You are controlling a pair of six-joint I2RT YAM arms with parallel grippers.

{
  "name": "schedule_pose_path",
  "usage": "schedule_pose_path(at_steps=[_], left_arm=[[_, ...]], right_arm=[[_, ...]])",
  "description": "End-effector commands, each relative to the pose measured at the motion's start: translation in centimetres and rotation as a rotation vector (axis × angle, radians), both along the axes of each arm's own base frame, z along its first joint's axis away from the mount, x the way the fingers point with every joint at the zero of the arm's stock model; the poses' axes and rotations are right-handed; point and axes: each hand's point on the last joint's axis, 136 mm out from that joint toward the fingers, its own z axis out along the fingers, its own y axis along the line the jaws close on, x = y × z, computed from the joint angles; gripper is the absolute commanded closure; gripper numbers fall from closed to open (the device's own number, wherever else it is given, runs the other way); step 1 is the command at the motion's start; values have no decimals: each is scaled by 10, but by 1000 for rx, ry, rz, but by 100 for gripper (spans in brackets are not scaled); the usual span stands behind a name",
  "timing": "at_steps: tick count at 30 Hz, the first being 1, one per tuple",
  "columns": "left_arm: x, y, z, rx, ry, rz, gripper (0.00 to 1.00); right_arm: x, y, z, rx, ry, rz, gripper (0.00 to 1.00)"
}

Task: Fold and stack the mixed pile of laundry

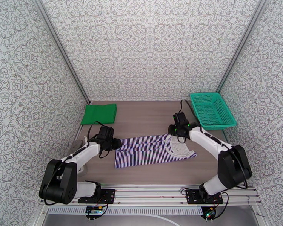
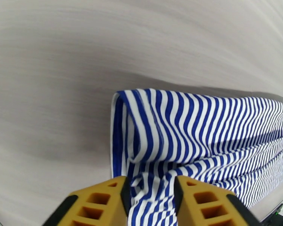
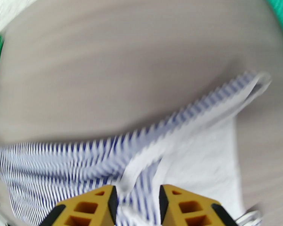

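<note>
Top external: striped shirt lay spread mid-table, between the arms. Left gripper sat at its left edge, right gripper at its far right corner by the white collar. Green cloth lay folded at far left, well apart. Left wrist: left gripper was open over bunched stripes at the shirt's folded edge. Right wrist, blurred: right gripper was open above white trim and stripes of the shirt.
</note>
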Motion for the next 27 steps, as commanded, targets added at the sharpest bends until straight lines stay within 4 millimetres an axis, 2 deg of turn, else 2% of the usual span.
schedule_pose_path(at_steps=[1,4,6,9,13,19,24,27], left_arm=[[3,7,14,27,-17,2,61],[11,-5,23,-13,-31,-47,63],[18,-15,28,-35,-42,-76,66],[28,-30,33,-65,-60,-111,67],[35,-47,29,-109,-53,-145,69],[39,-59,8,-134,-14,-165,70],[37,-50,-30,-114,63,-138,76],[32,-44,-45,-117,93,-117,78]], right_arm=[[19,-28,-27,-89,99,-22,70],[38,-38,-40,-122,117,-31,74],[42,-45,-50,-133,145,-43,77],[36,-58,-58,-155,172,-69,80],[15,-70,-65,-178,196,-93,81],[-12,-88,-79,-203,217,-134,81],[-14,-95,-98,-191,250,-148,82],[-11,-96,-93,-185,242,-150,82]])
